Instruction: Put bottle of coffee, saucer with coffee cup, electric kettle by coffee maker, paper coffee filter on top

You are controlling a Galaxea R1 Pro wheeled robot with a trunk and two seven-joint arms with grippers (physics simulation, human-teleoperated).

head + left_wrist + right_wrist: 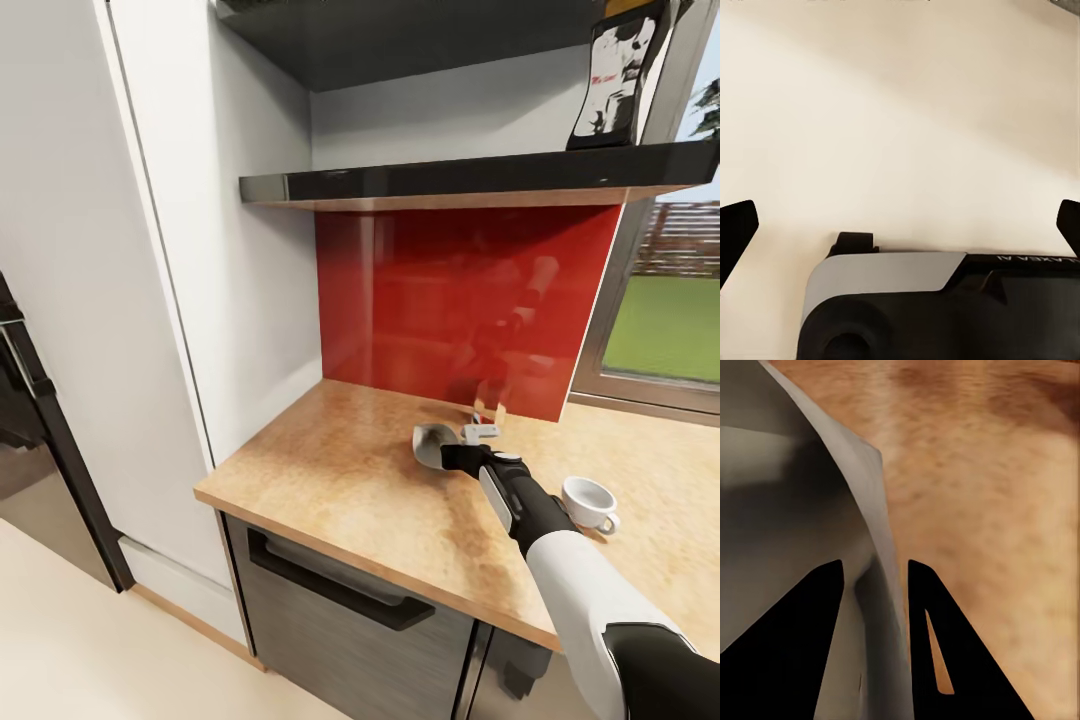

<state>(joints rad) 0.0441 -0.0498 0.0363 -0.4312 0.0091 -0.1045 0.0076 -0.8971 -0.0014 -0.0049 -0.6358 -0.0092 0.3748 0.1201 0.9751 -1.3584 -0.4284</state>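
My right gripper [447,452] [874,566] hangs low over the kitchen countertop [340,480] in front of the red backsplash. It is shut on the rim of a pale grey-white dish, which I take for the saucer [430,445] [787,510]; the dish is tilted. The white coffee cup [588,503] stands on the worktop just right of that arm. A dark container with a white label and black figure, apparently the bottle of coffee [612,80], stands on the dark shelf [450,180] above. My left gripper [900,225] is open over a plain cream surface.
A white tall cabinet side [250,250] bounds the worktop at the left. A second dark slab [400,40] hangs higher up. A window [670,320] is at the right. Below the counter edge is a dark drawer front with a handle [340,590].
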